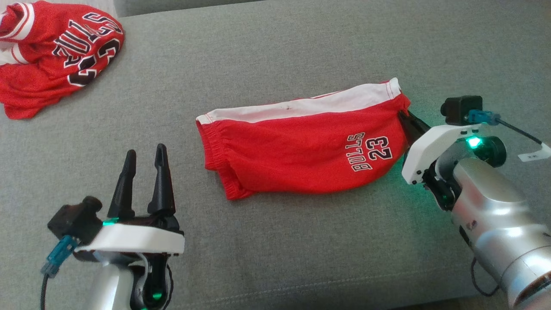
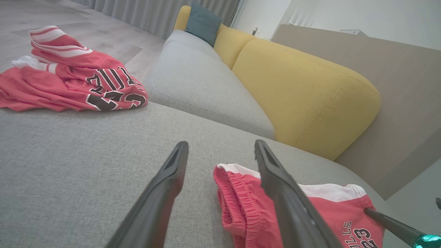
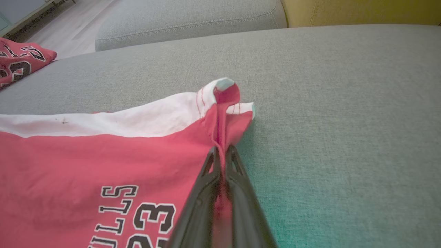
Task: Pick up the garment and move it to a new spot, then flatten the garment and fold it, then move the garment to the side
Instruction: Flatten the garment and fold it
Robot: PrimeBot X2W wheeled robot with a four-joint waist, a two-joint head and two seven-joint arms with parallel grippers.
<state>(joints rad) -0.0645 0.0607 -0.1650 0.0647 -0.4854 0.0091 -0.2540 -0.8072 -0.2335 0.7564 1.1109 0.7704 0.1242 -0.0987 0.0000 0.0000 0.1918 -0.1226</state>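
Right gripper (image 3: 220,150): jaws shut tight on a pinch of cloth at the right-hand hem corner of the red shorts (image 1: 301,146), just below their white side band (image 1: 301,107). The cloth puckers up out of the fingertips.

Left gripper (image 1: 145,151): fully spread and holding nothing. It hovers near-left over bare seat, short of the elastic waistband (image 1: 215,159).

Position of work: the shorts lie mid-seat on the grey sofa cushion (image 1: 301,241), waistband to the left, hem to the right and small "BULLS 23" lettering uppermost. They are mostly flat. The near edge curves and looks rolled under, and the waistband end is bunched.

Step, as judged: folding, with one corner secured. The shorts are already doubled lengthwise, one leg on the other.

Next move, as judged: carry the hem end left over to the waistband end with the right gripper, keeping the left gripper clear and open. The single-corner pinch is narrow, so a hard pull may only stretch that corner.

Surroundings: the lettered jersey (image 1: 56,56) lies heaped at the far left of the seat, well apart from both grippers. The yellow backrest (image 2: 303,89) and a teal pillow (image 2: 203,22) stand beyond. Nothing lies between the left gripper and the waistband. The jersey takes up the far-left corner as a setting-down place.
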